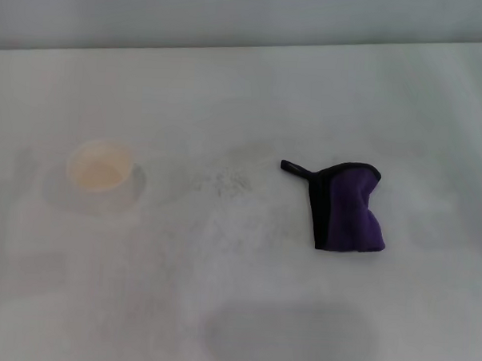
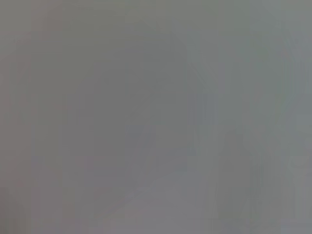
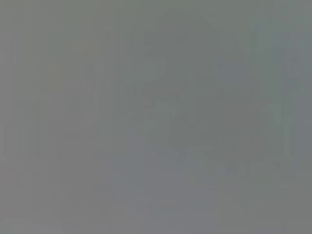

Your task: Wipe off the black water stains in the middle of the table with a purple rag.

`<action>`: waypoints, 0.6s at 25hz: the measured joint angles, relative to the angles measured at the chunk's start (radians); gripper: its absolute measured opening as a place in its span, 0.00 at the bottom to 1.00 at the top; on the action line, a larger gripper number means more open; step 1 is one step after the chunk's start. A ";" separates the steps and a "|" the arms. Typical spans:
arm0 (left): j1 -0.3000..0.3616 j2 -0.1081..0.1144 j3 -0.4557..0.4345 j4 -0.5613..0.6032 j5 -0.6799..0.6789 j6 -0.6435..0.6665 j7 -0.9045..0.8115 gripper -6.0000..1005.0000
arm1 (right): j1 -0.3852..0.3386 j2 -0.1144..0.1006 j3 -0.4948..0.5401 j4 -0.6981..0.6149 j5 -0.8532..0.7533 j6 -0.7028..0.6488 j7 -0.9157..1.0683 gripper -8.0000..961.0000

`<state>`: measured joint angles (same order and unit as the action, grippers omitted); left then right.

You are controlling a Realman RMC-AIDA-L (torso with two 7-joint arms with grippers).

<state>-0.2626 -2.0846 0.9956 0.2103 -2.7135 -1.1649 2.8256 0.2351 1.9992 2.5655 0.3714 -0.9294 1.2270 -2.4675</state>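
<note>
1. The purple rag [image 1: 348, 207] lies crumpled on the white table [image 1: 235, 308], right of its middle.
2. A paper cup [image 1: 102, 169] stands well apart, toward the left edge.
3. A faint grey speckled smudge [image 1: 221, 182] sits between them.
4. Neither pincer shows, so their state cannot be told.

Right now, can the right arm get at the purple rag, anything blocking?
Probably yes. The purple rag lies alone on the table, right of centre, with bare surface all around it; the paper cup sits well off to the left. Neither arm is in view, though, so actual reach is unconfirmed.
</note>
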 joint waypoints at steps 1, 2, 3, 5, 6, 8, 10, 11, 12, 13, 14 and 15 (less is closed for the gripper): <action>-0.001 -0.001 0.000 -0.010 -0.032 -0.009 0.000 0.88 | -0.003 0.000 0.002 -0.016 0.013 -0.003 -0.036 0.42; -0.004 -0.002 0.000 -0.024 -0.061 -0.020 0.000 0.88 | -0.005 0.000 0.003 -0.029 0.022 -0.005 -0.072 0.42; -0.006 -0.002 0.001 -0.039 -0.084 -0.033 0.000 0.88 | -0.011 0.000 0.004 -0.049 0.047 -0.008 -0.131 0.42; -0.015 -0.002 0.004 -0.071 -0.108 -0.069 0.000 0.88 | -0.015 0.000 0.004 -0.057 0.057 -0.009 -0.157 0.42; -0.018 -0.002 0.006 -0.085 -0.112 -0.087 0.000 0.88 | -0.019 0.000 0.004 -0.059 0.061 -0.011 -0.173 0.43; -0.022 -0.002 0.007 -0.098 -0.110 -0.104 0.000 0.88 | -0.023 0.000 0.005 -0.060 0.069 -0.019 -0.205 0.43; -0.022 -0.002 0.009 -0.101 -0.107 -0.108 0.000 0.88 | -0.025 0.000 0.006 -0.063 0.082 -0.026 -0.237 0.43; -0.022 -0.002 0.010 -0.101 -0.105 -0.108 0.000 0.88 | -0.027 0.000 0.006 -0.065 0.091 -0.030 -0.251 0.45; -0.023 -0.002 0.013 -0.102 -0.102 -0.108 0.000 0.88 | -0.027 0.001 0.006 -0.067 0.101 -0.037 -0.267 0.47; -0.023 -0.001 0.018 -0.105 -0.096 -0.108 0.000 0.88 | -0.027 0.001 0.006 -0.071 0.110 -0.045 -0.281 0.49; -0.023 -0.001 0.021 -0.106 -0.090 -0.108 0.000 0.88 | -0.026 0.001 0.006 -0.072 0.116 -0.051 -0.292 0.51; -0.023 -0.001 0.025 -0.109 -0.081 -0.108 0.000 0.88 | -0.025 0.001 0.007 -0.072 0.121 -0.055 -0.302 0.53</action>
<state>-0.2853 -2.0852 1.0202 0.1016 -2.7941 -1.2733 2.8256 0.2102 2.0001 2.5720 0.2993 -0.8087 1.1715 -2.7693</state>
